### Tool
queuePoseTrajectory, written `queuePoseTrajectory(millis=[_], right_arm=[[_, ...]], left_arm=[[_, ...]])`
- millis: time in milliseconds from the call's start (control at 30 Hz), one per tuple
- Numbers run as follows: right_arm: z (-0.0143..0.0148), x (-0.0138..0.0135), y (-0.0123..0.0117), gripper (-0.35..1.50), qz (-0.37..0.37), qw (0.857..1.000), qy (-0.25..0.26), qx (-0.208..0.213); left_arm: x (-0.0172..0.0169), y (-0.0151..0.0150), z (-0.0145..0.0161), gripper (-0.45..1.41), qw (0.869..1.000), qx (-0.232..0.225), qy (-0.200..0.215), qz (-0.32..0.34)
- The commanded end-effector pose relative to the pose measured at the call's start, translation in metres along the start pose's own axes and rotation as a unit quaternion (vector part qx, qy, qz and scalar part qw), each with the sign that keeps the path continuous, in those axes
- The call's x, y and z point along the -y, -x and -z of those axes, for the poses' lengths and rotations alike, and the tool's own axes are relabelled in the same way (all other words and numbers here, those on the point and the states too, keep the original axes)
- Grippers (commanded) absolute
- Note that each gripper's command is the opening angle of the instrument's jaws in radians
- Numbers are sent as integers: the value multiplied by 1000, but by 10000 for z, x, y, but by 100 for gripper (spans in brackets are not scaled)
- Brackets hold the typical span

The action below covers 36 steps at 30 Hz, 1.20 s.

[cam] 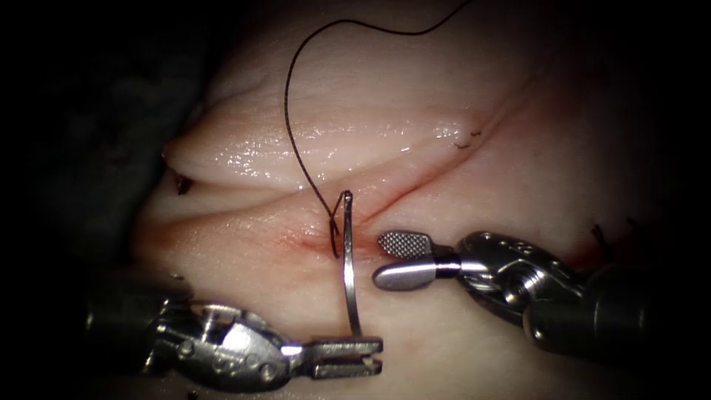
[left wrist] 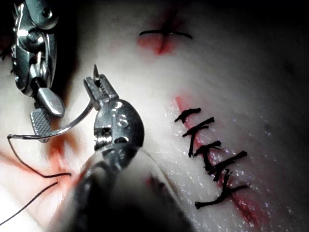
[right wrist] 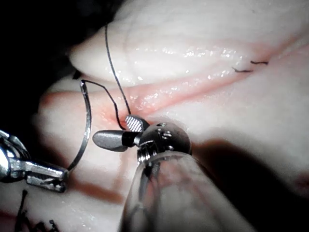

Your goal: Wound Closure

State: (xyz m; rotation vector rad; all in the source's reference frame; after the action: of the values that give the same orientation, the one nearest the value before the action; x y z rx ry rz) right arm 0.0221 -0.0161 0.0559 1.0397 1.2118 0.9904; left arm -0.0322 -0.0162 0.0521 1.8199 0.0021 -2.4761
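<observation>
Your left tool [cam: 354, 357] clamps needle [cam: 348, 274] near its tip end. Needle stands free above tissue [cam: 244, 296], thread [cam: 296, 148] trailing from its eye end. Your right tool [cam: 396, 259] gapes wide, empty, just right of needle.

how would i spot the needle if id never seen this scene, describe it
Start at the long cut across the pale tissue, then find the two metal tools below it. The needle is the thin curved steel wire standing up from the left tool, whose jaws grip it near its pointed end. Unlike the dark, limp thread tied to its top, it is bright and rigid; the right tool beside it holds nothing.
</observation>
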Motion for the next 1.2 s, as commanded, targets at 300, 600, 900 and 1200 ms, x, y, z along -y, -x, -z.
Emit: queuePoseTrajectory(millis=[300,600,900,1200], right_arm=[[-26,3,11,131,-14,999,-31,16],[-37,1,18,94,-26,999,-41,20],[-34,-3,14,-35,-29,999,17,17],[-40,-5,9,125,-14,1000,0,-22]], left_arm=[[-13,5,-21,-45,999,-18,24,-25],[-15,11,-23,-45,999,-16,34,-30],[-16,10,-26,-45,999,-16,33,-31],[-16,10,-29,-45,999,-17,34,-32]])
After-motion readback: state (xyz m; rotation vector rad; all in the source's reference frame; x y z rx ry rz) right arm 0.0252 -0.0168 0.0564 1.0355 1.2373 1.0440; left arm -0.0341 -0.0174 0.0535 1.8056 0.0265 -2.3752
